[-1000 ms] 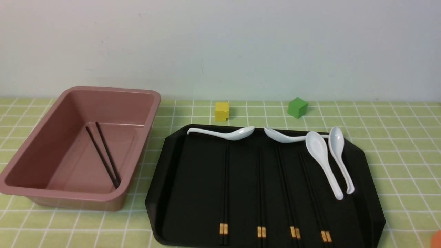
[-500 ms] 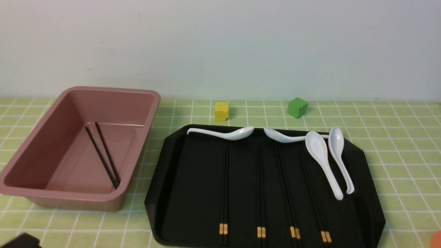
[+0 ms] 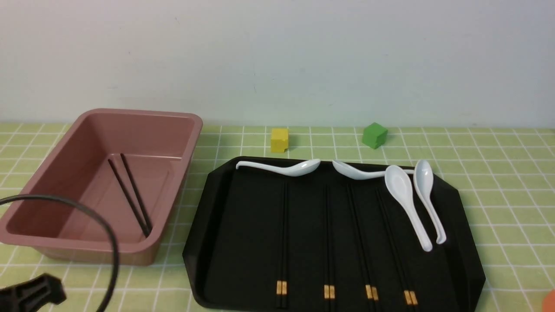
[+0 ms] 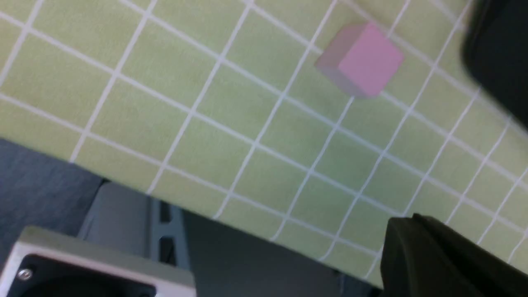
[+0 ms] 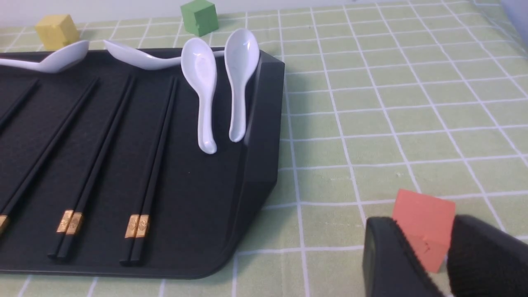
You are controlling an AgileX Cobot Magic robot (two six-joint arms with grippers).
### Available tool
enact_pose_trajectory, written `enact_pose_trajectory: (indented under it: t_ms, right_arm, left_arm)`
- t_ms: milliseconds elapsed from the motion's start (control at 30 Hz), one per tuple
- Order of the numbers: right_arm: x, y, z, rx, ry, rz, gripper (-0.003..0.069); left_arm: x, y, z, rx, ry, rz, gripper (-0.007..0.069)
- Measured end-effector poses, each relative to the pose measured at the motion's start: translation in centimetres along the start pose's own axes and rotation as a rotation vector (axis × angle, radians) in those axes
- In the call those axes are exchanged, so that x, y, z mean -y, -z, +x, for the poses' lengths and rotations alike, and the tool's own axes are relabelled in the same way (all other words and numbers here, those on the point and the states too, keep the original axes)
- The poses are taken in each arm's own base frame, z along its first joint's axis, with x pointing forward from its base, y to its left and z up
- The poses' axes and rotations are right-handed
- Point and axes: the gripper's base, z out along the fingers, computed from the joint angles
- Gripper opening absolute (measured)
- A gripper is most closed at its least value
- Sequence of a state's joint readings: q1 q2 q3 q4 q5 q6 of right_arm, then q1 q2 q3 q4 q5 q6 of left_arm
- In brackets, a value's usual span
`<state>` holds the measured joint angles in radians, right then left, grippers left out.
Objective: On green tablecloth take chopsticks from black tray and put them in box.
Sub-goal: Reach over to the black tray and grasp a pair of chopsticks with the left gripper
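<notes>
On the green tablecloth lies the black tray with several pairs of chopsticks side by side, gold bands toward me; they also show in the right wrist view. One more pair of chopsticks lies slanted in the pink box to the tray's left. My left gripper is shut and empty, well above the cloth's near edge, away from the tray's corner. A black part of the left arm shows at the lower left. My right gripper is open beside the tray's right edge.
Several white spoons lie along the tray's far and right side. A yellow cube and a green cube stand behind the tray. An orange cube sits just past my right fingertips, a pink cube near my left gripper.
A black part of my left arm and its looping cable have come up into the front view's lower left. Tray, box, chopsticks and spoons have not moved.
</notes>
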<state>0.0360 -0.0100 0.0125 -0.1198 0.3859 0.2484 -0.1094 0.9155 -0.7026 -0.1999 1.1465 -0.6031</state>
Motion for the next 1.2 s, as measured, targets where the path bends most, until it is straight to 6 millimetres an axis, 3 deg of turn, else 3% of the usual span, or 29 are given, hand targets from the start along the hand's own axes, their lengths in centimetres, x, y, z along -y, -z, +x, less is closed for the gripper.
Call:
enact_pose_trajectory:
  t_ms: [133,333,367,467,600,633,667,833,1200]
  right_arm:
    - [0.0,0.0,0.0,0.000,0.000,0.000,0.0239]
    - [0.0,0.0,0.0,0.000,0.000,0.000,0.0239]
    - [0.0,0.0,0.0,0.000,0.000,0.000,0.0239]
    - [0.0,0.0,0.0,0.000,0.000,0.000,0.0239]
    - [0.0,0.0,0.0,0.000,0.000,0.000,0.0239]
    - [0.0,0.0,0.0,0.000,0.000,0.000,0.0239]
    - [0.0,0.0,0.0,0.000,0.000,0.000,0.0239]
    - [0.0,0.0,0.0,0.000,0.000,0.000,0.0239]
    - [0.0,0.0,0.0,0.000,0.000,0.000,0.0239]
  left_arm:
    - [4.1,-1.5,-2.2,-0.144,-0.107,-0.021,-0.0013]
    - [11.6,-4.6,-2.6,-0.158,-0.266,-0.046,0.0000]
    - [13.6,-6.0,-2.6,-0.140,-0.300,-0.085,0.0019]
    - [16.8,-8.5,-2.3,-0.100,-0.360,-0.158,0.0086]
    - [20.2,-11.2,-2.0,-0.034,-0.431,-0.215,0.0200]
    - [20.3,-11.5,-1.8,-0.035,-0.438,-0.221,0.0206]
    - [21.7,-12.4,-1.8,-0.008,-0.463,-0.217,0.0265]
    - [23.8,-13.9,-1.8,0.035,-0.483,-0.151,0.0355]
    - [24.5,-19.2,-1.6,0.022,-0.481,-0.113,0.0363]
